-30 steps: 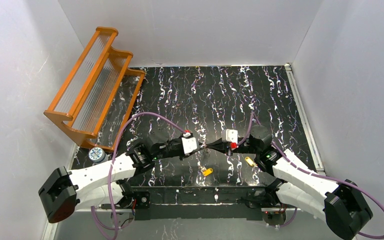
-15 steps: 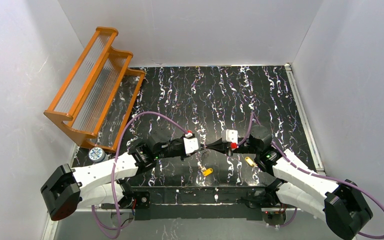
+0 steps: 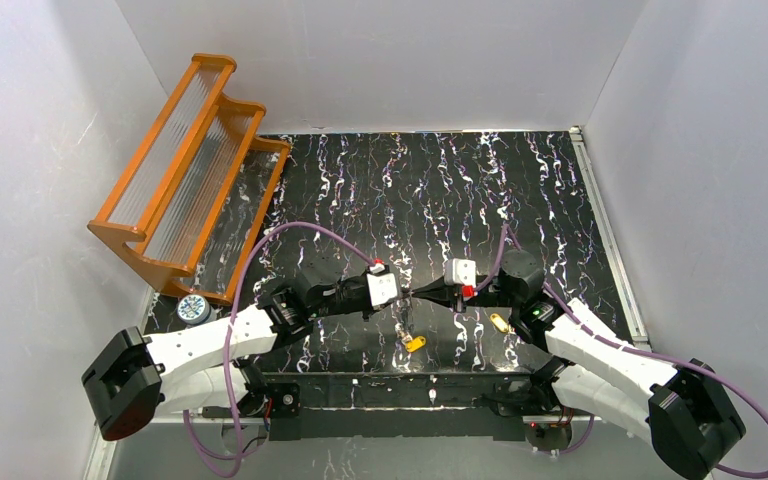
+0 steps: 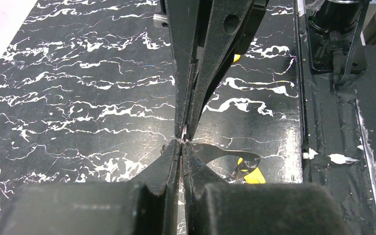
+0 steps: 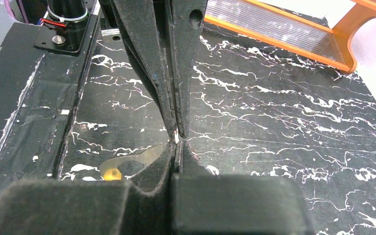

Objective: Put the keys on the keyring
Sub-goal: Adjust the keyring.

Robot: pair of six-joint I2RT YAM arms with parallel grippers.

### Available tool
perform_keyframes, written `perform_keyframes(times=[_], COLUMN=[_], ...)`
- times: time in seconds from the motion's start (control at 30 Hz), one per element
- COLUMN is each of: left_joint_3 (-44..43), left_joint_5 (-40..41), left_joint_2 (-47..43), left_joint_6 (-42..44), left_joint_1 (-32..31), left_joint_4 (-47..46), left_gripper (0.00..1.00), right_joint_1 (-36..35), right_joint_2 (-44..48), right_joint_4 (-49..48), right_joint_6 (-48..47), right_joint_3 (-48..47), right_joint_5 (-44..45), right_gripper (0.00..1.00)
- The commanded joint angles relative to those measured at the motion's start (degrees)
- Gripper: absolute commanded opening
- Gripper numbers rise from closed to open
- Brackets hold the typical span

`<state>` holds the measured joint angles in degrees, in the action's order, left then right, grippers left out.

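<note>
Left claw point(image 4: 181, 147) and right claw point(image 5: 176, 147) are meeting tip to tip above the bench point(image 3: 440, 190), both pinching shut on the keyring point(image 5: 132, 157). Its loop is drooping toward one key point(image 3: 415, 343) just below. A second key point(image 3: 501, 323) is lying beside the right arm. A rack point(image 3: 185, 170) is standing far left.

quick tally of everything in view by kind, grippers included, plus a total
yellow keys: 2
keyring: 1
orange rack: 1
small round tin: 1
grippers, left gripper and right gripper: 2
total: 7
</note>
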<state>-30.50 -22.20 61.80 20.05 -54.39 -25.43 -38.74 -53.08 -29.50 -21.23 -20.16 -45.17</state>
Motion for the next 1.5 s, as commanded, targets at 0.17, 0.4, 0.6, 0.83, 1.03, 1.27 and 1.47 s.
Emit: perform_keyframes(times=[0.17,0.4,0.6,0.83,1.03,1.27,1.47], left_joint_3=[-1.59,-1.01,1.45,2.08,-2.69,-4.45,-5.53], left_joint_5=[3.21,7.45,6.72,8.82,14.69,19.82,29.52], left_joint_2=[-0.67,-3.33,-5.36,-7.78,-4.72,-0.43,1.08], left_joint_6=[3.29,15.89,31.41,36.61,21.39,7.49,0.99], left_joint_1=[-0.01,-0.01,-0.19,-0.19,-0.19,-0.24,-0.21], left_joint_4=[2.04,6.25,8.1,10.51,16.56,17.17,19.89], left_gripper=[0.0,0.0,0.0,0.0,0.0,0.0,0.0], right_joint_1=[-0.25,-0.21,-0.21,-0.2,-0.15,-0.2,-0.19], right_joint_2=[2.03,7.28,8.64,9.62,8.72,1.45,-5.84], right_joint_4=[-1.47,-1.89,-0.23,-2.51,4.9,27.87,37.44], right_joint_6=[0.35,-0.8,-1.44,9.3,26.57,45.08,52.91], right_joint_3=[-1.23,1.09,0.48,0.63,-3.28,-11.69,-13.01], right_joint_5=[1.54,8.8,10.76,20.9,37.58,42.65,30.44], right_gripper=[0.29,0.83,0.98,0.99,0.99,0.99,0.86])
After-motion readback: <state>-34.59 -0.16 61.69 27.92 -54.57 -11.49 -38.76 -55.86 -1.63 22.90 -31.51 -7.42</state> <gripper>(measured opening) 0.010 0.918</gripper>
